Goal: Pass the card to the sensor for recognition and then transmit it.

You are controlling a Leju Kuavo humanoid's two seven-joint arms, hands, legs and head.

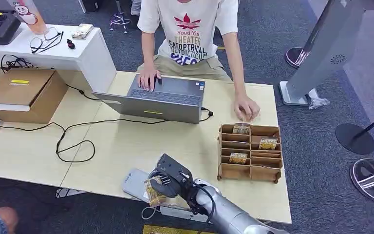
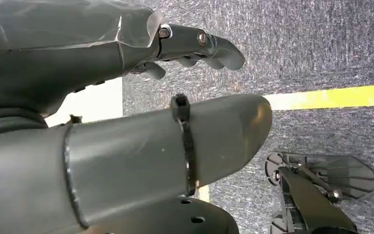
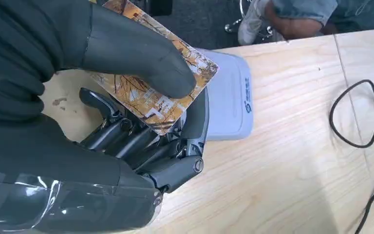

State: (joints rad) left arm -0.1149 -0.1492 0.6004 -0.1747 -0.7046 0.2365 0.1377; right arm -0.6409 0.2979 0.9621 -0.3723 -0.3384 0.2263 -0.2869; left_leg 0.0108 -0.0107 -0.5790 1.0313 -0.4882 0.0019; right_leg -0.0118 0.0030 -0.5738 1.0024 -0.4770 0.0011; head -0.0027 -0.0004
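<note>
Card [image 3: 151, 90], pinched by the right hand [image 1: 168, 181], hovers over the grey sensor [image 3: 231, 95], likely mid-scan; next, pass it across to the person [image 1: 190, 34].

I saw a person [image 1: 190, 34] seated across the surface [image 1: 126, 141], one hand on a grey laptop [image 1: 160, 100]. A wooden divided organiser [image 1: 250, 152] stood to the right, a cardboard box [image 1: 27, 92] far left, black cable [image 1: 73, 141] looping between.
</note>
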